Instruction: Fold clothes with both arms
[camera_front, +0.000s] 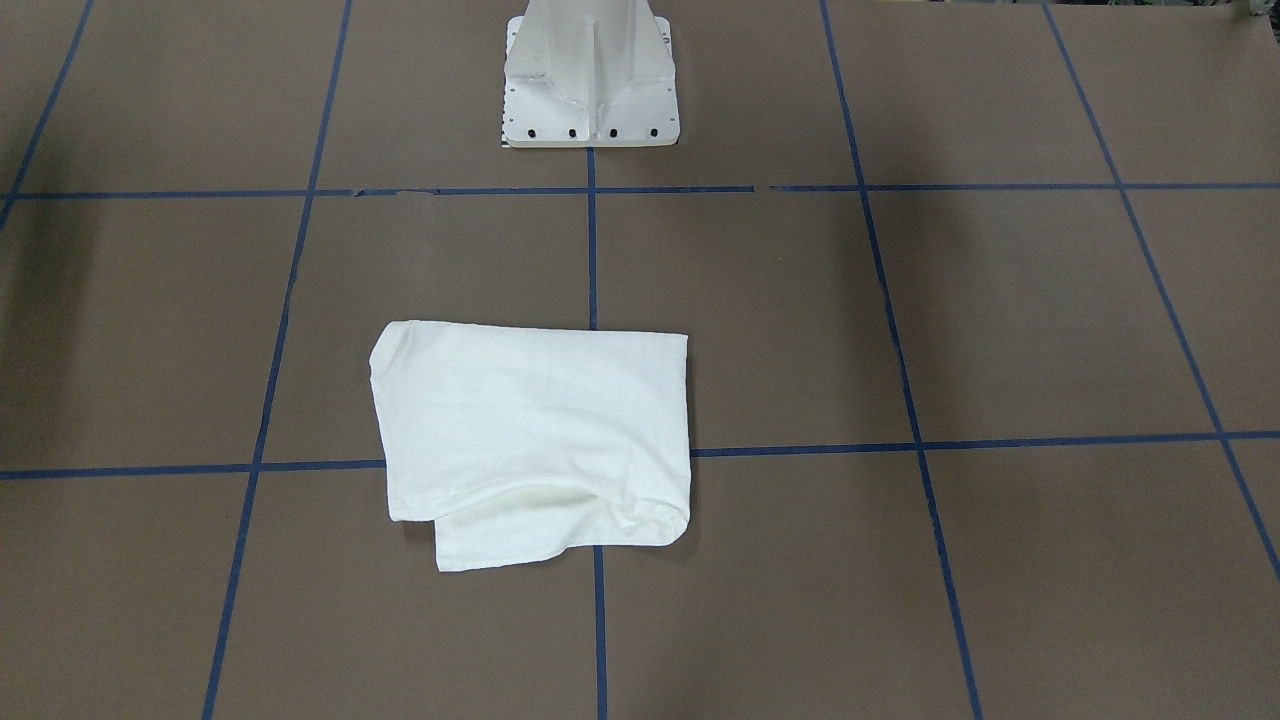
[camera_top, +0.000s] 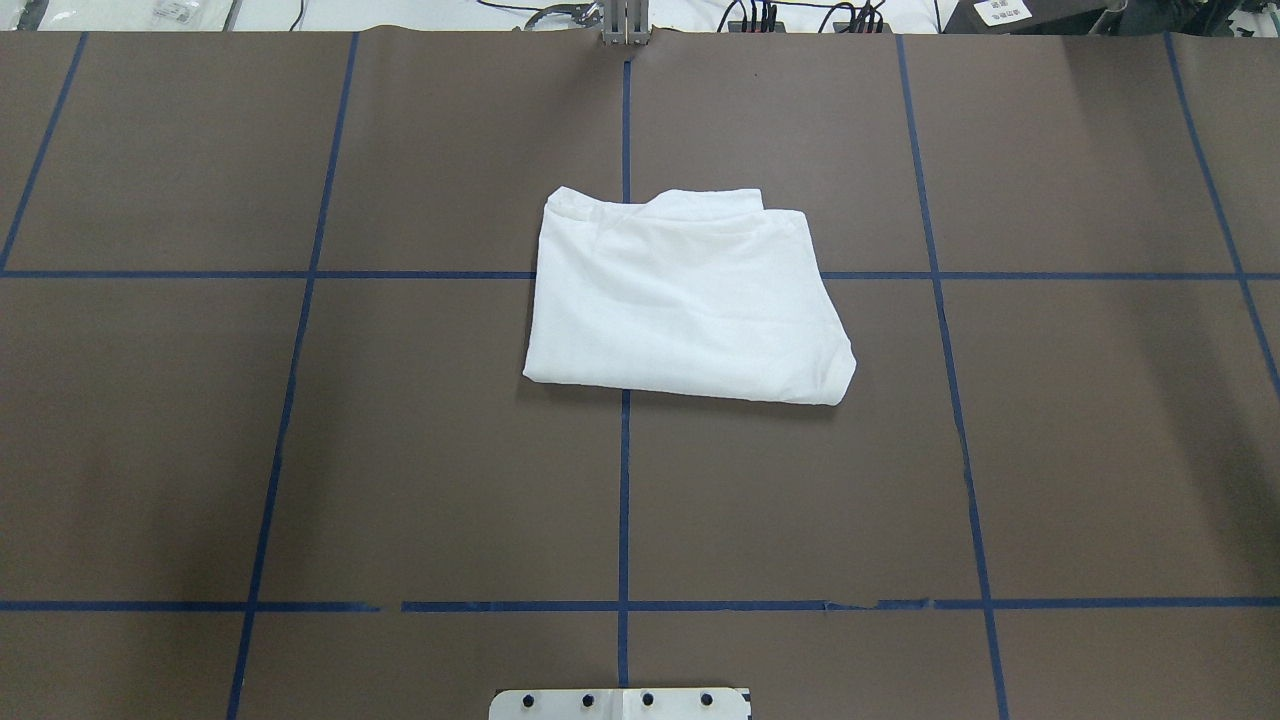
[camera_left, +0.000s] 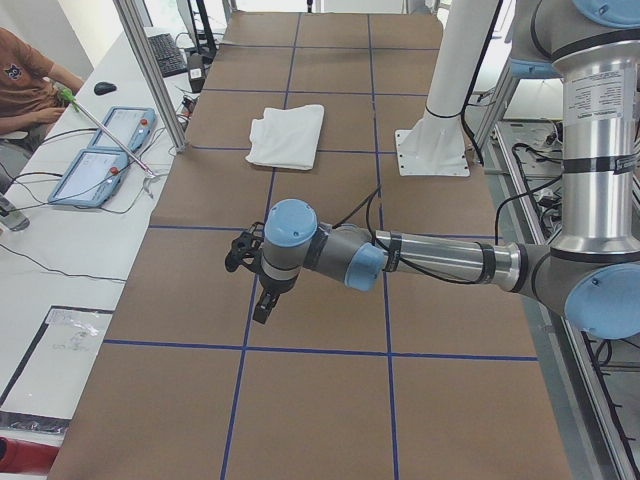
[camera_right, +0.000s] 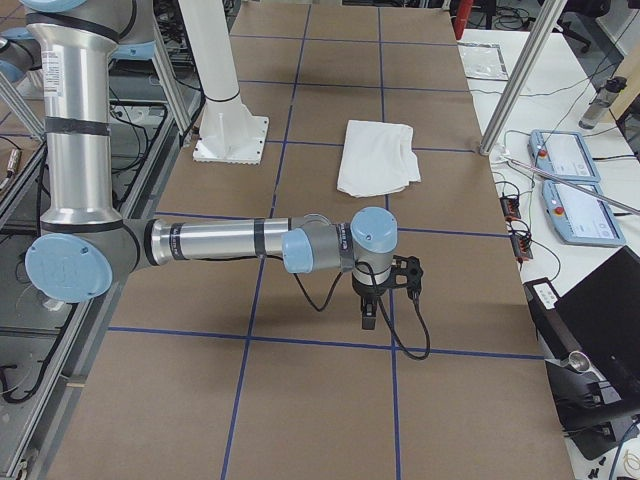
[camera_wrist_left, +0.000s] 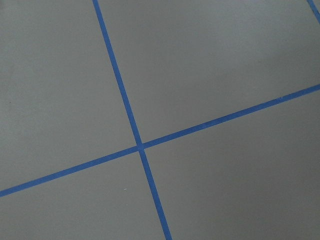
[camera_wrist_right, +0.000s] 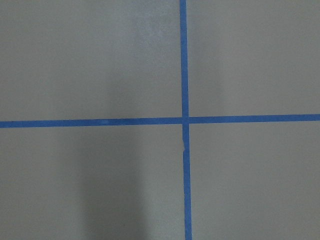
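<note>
Finger gap cannot be told for left gripper (camera_left: 262, 306) and right gripper (camera_right: 368, 316); both well apart from T-shirt (camera_top: 680, 300)

Even, diffuse light falls from above; every view is bright and sharp. The white shirt (camera_top: 690, 300) is nearly blown out, its folds faint. Beneath the right hand (camera_right: 368, 320), a soft, dim shadow band crosses the counter (camera_wrist_right: 100, 190). Wrist views look flat, slightly greyed.
</note>
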